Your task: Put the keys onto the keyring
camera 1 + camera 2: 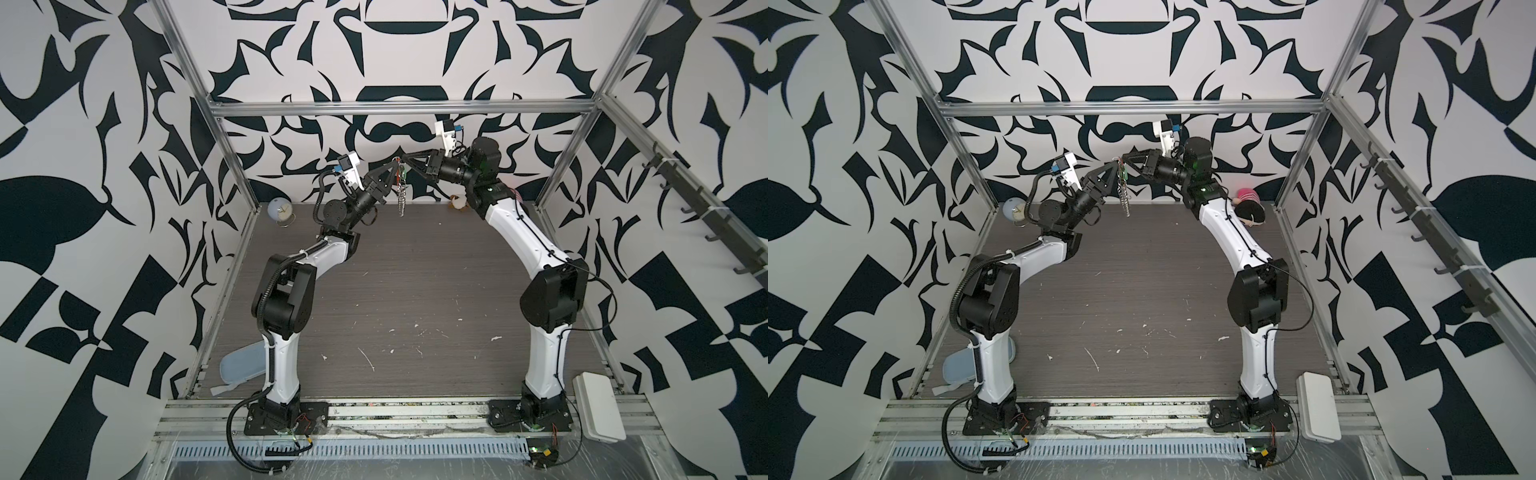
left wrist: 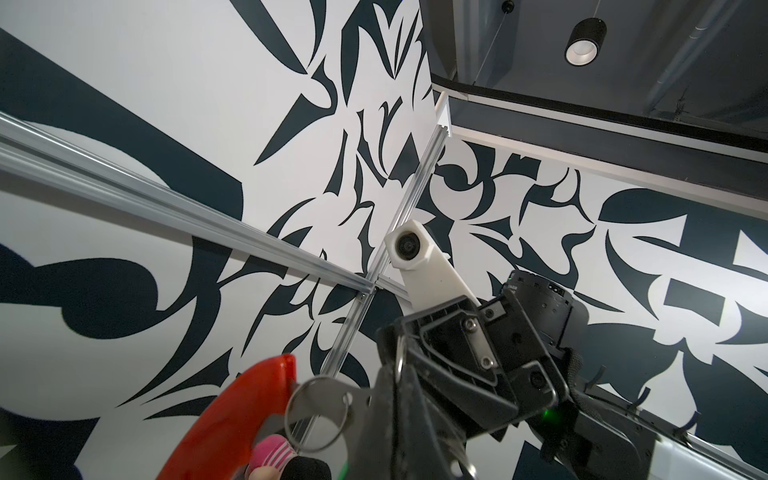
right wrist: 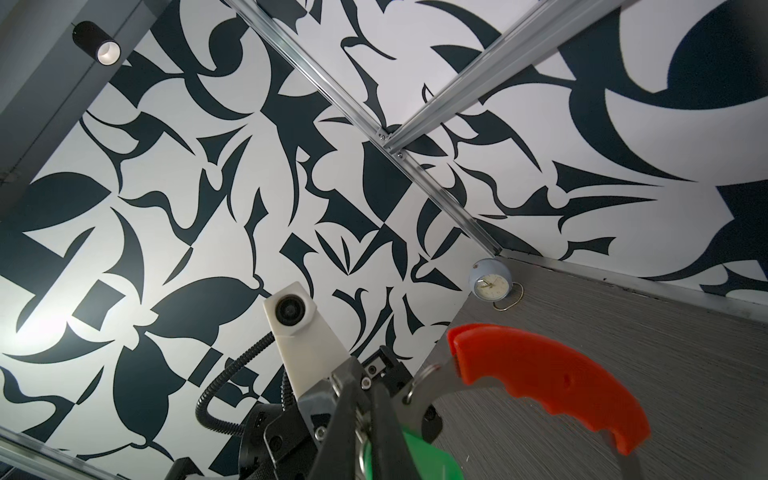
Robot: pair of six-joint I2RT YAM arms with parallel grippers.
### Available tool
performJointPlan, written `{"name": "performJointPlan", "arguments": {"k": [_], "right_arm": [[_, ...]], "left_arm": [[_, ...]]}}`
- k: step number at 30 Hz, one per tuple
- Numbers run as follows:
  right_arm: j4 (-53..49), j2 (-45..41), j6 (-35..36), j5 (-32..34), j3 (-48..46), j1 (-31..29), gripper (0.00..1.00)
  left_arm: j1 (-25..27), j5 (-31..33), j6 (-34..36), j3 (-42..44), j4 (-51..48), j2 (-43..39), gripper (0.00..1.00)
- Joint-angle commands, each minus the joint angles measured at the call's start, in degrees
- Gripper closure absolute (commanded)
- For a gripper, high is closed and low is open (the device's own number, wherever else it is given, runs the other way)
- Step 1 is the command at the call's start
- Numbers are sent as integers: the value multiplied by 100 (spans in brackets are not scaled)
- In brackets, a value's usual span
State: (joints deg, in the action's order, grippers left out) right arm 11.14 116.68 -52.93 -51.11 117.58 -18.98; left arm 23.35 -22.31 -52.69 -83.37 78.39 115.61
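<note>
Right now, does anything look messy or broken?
Yes. The grey wood-grain table is scuffed with white scratches and flecks near the front middle, like chipped paint. Nothing looks spilled.

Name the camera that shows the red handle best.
Right wrist view: the red handle shows nearly whole, grip notches clear. Left wrist view catches only one end; in both top views it is too small to make out.

Black-and-white patterned walls (image 1: 395, 62) surround grey woodgrain floor (image 1: 415, 270).
</note>
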Motion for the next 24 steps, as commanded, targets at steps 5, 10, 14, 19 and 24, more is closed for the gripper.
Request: {"name": "performJointPlan", "arguments": {"k": [5, 10, 14, 19, 24], "right_arm": [[400, -238, -51, -158, 24, -105, 85], [459, -243, -93, -118, -14, -104, 88], [521, -260, -133, -75, -40, -89, 88], [818, -287, -389, 22, -261, -44, 87], [1075, -255, -725, 65, -450, -44, 89]], "left_arm": [[22, 99, -117, -255, 426, 33, 100], [25, 120, -120, -263, 425, -13, 100], [21, 143, -119, -221, 427, -38, 100], [24, 243, -144, -154, 425, -72, 100], [25, 169, -156, -255, 427, -63, 100]]}}
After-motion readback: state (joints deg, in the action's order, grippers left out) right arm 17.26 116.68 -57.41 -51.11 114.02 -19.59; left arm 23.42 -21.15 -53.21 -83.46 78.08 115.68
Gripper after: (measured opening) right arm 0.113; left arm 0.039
